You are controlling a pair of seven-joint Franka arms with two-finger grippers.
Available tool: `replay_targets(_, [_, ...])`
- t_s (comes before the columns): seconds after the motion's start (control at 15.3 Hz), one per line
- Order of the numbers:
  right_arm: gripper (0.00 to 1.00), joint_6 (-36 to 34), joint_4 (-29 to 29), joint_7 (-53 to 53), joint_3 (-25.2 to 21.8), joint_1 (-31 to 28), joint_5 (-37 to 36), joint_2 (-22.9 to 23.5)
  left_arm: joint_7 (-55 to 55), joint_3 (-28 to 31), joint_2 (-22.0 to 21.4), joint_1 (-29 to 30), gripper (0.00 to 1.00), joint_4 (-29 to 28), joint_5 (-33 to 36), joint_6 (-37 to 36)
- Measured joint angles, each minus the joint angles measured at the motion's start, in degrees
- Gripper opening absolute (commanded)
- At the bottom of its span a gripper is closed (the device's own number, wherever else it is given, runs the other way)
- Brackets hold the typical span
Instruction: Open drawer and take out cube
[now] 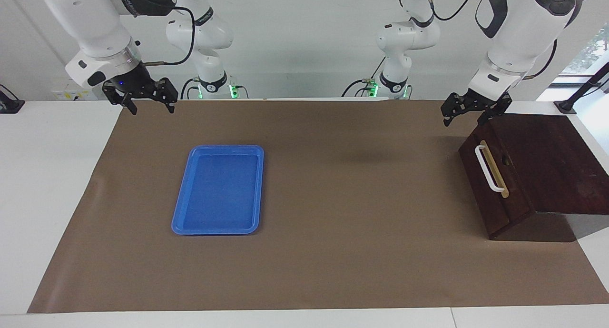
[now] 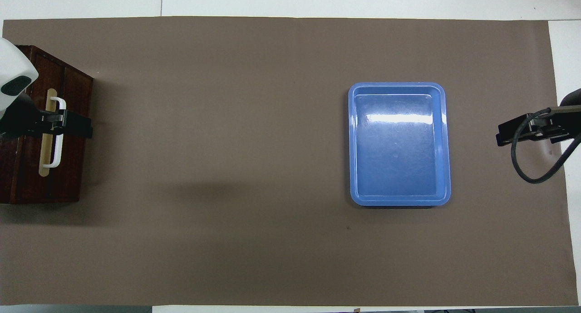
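Note:
The dark wooden box stands at the left arm's end of the table. Its drawer (image 1: pixel 509 175) (image 2: pixel 75 167) is closed, with the white bar handle (image 1: pixel 490 168) (image 2: pixel 56 154) facing the middle of the table. The cube is hidden. My left gripper (image 1: pixel 463 122) (image 2: pixel 84 126) hangs open in the air over the drawer's front and touches nothing. My right gripper (image 1: pixel 152 111) (image 2: pixel 501 138) hangs open and empty over the mat at the right arm's end; that arm waits.
A flat blue tray (image 1: pixel 260 185) (image 2: pixel 447 145) lies empty on the brown mat (image 1: pixel 357 223), toward the right arm's end. White table margins border the mat on all sides.

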Motion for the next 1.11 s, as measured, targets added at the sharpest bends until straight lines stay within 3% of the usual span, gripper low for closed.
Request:
replay_targets(0.39, [1.00,0.0,0.0,0.0,0.0,0.0,0.0,0.0,0.1,0.0,-0.1,0.0,1.00,-0.8,0.0,0.9])
replay_targets(0.59, [1.00,0.0,0.0,0.0,0.0,0.0,0.0,0.0,0.2,-0.1,-1.1,0.0,1.00,-4.3,1.6,5.2])
replay_targets(1.11, [1.00,0.0,0.0,0.0,0.0,0.0,0.0,0.0,-1.0,-0.1,0.5,0.0,1.00,-14.2,17.2,17.6])
